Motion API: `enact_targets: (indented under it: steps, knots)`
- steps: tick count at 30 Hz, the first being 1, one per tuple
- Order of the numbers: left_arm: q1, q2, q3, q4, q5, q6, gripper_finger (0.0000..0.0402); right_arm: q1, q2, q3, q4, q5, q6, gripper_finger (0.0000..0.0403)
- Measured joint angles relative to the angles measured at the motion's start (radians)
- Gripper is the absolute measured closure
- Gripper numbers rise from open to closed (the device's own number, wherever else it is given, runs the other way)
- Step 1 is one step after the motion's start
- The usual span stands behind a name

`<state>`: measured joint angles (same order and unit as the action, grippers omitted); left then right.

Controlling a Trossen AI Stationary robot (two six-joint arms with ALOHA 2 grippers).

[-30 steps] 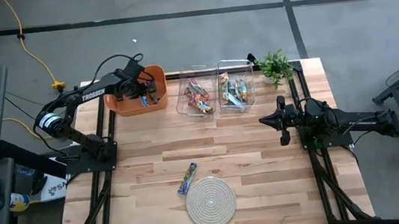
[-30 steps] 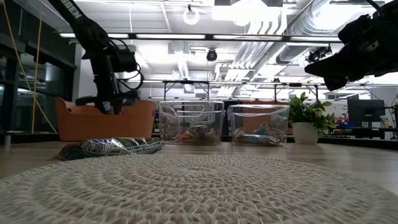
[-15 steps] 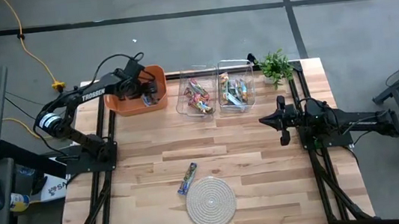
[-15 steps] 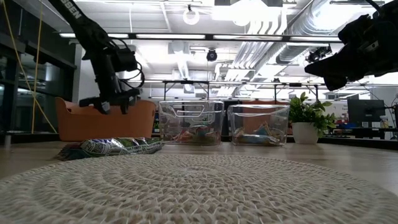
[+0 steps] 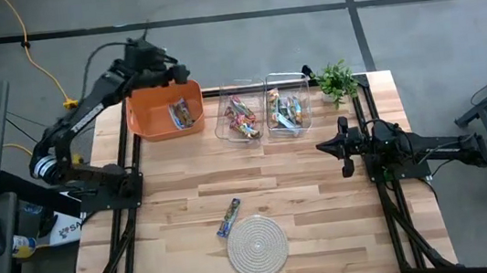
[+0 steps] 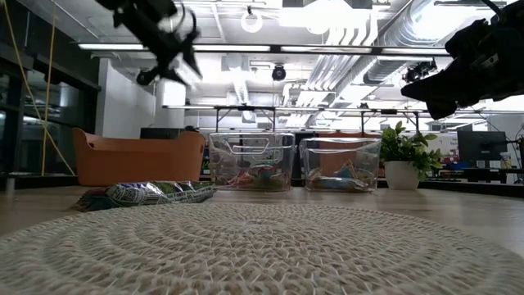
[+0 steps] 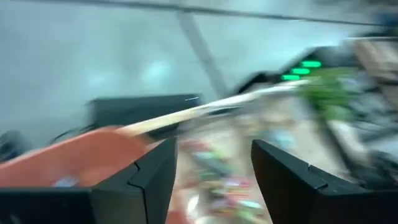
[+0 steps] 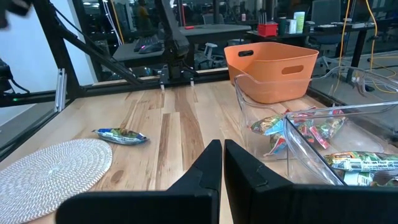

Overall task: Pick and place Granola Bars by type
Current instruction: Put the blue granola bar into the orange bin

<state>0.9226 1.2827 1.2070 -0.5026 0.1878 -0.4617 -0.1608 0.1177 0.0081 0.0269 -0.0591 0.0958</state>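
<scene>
Granola Bars are sorted by type across three containers at the table's twelve o'clock edge. Blue-brown bars are held in the orange bin (image 5: 165, 113); red-pink ones in the left clear bin (image 5: 239, 111); blue-silver ones in the right clear bin (image 5: 287, 104). One bar (image 5: 229, 217) lies unsorted by the rope mat (image 5: 257, 244). The left gripper (image 5: 170, 71), fingers apart and empty, is raised above the orange bin. The right gripper (image 5: 343, 147), fingers together, waits at three o'clock.

high: straight down | low: tabletop level | both share orange bin (image 5: 165, 116)
</scene>
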Motion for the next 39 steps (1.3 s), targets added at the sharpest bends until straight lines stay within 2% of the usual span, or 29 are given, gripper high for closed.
enact_targets:
  steps: [5,10,13,17,20,26,30,39]
  knots:
    - [0.0,-0.072,0.089,0.006,0.284,0.01,0.0197,0.0,0.0,0.0,0.0,0.0,0.0,0.0402]
    - [-0.001,-0.125,0.122,0.028,0.584,-0.063,0.0197,0.0,0.0,0.0,0.0,0.0,0.0,0.0402]
    - [-0.049,-0.153,0.122,0.032,0.636,-0.12,0.0197,0.0,0.0,0.0,0.0,0.0,0.0,0.0402]
    - [-0.171,-0.181,0.122,0.047,0.606,-0.142,0.0197,0.0,0.0,0.0,0.0,0.0,0.0,0.0402]
    - [-0.294,-0.197,0.122,0.074,0.54,-0.154,0.0197,0.0,0.0,0.0,0.0,0.0,0.0,0.0402]
    - [-0.578,-0.203,0.122,0.109,0.291,-0.197,0.0197,0.0,0.0,0.0,0.0,0.0,0.0,0.0402]
    - [-0.771,-0.199,0.122,0.11,0.068,-0.217,0.0197,0.0,0.0,0.0,0.0,0.0,0.0,0.0402]
    - [-1.172,-0.185,0.122,0.084,-0.498,-0.383,0.0197,0.0,0.0,0.0,0.0,0.0,0.0,0.0402]
